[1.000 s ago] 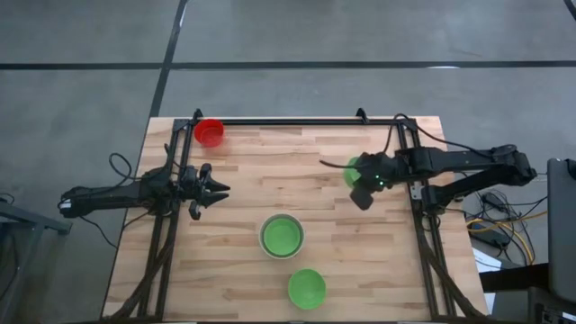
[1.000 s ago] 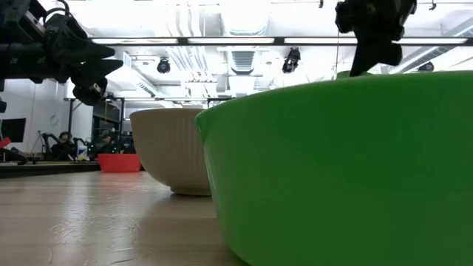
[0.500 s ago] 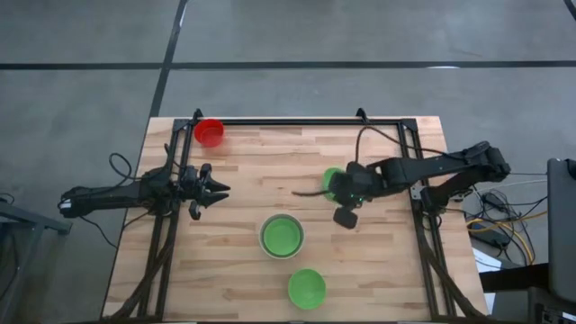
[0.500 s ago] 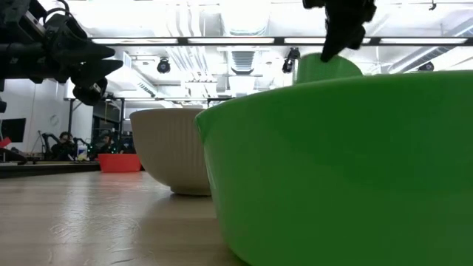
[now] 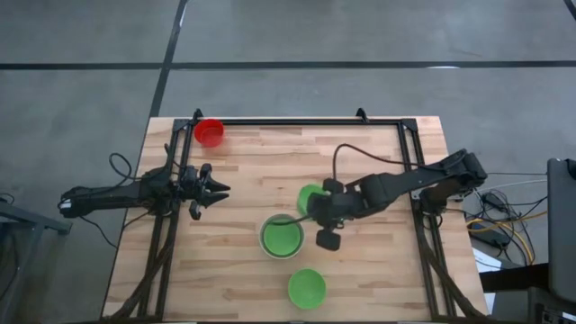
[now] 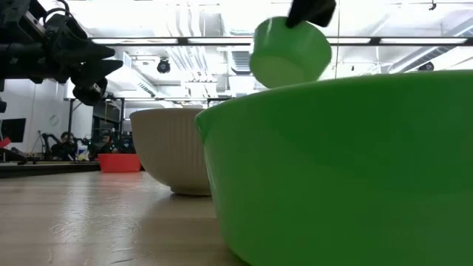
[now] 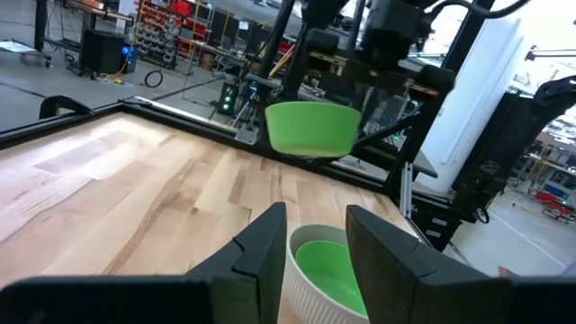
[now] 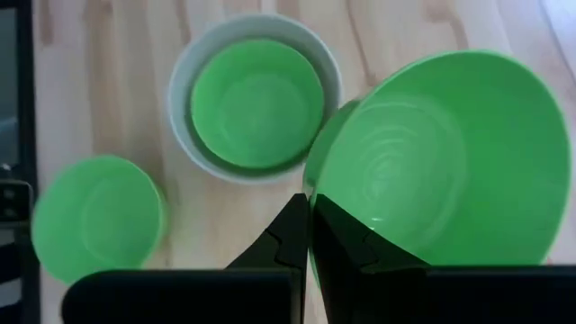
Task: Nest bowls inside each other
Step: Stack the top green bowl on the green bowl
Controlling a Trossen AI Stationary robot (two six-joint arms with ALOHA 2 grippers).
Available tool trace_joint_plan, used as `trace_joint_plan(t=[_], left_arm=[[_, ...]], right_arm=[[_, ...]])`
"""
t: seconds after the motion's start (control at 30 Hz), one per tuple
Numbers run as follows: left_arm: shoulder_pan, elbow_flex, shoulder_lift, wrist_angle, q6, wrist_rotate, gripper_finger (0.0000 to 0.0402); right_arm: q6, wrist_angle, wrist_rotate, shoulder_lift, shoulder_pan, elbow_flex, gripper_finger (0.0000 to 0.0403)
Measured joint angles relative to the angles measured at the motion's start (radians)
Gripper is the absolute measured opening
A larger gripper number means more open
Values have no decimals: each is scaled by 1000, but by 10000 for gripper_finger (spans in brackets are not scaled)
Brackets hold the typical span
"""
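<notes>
Bowls decide the next move: the whitish-grey bowl (image 5: 282, 237), already holding a green one (image 5: 282, 238), sits mid-bench at about seven o'clock from the carried green bowl (image 5: 310, 198), just beside it in the high view. The right end effector (image 5: 320, 212) is clamped on that carried bowl's rim, aloft. Far nearer than the left end effector (image 5: 216, 189), which waits with fingers apart toward nine o'clock.

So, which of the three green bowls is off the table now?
The green bowl pinched at its rim by the right claw, carried above the wood. One other sits inside the whitish-grey bowl; the third stands alone.
</notes>
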Motion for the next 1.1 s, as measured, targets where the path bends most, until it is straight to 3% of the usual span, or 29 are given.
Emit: trace_joint_plan(t=[0.37, 0.73, 1.1], left_arm=[[0, 0, 0, 0, 0, 0, 122], [0, 0, 0, -1, 0, 0, 122], [0, 0, 0, -2, 0, 0, 122]], right_arm=[[14, -16, -29, 209, 13, 248, 8], [23, -192, -36, 402, 45, 483, 8], [19, -182, -44, 469, 60, 557, 8]])
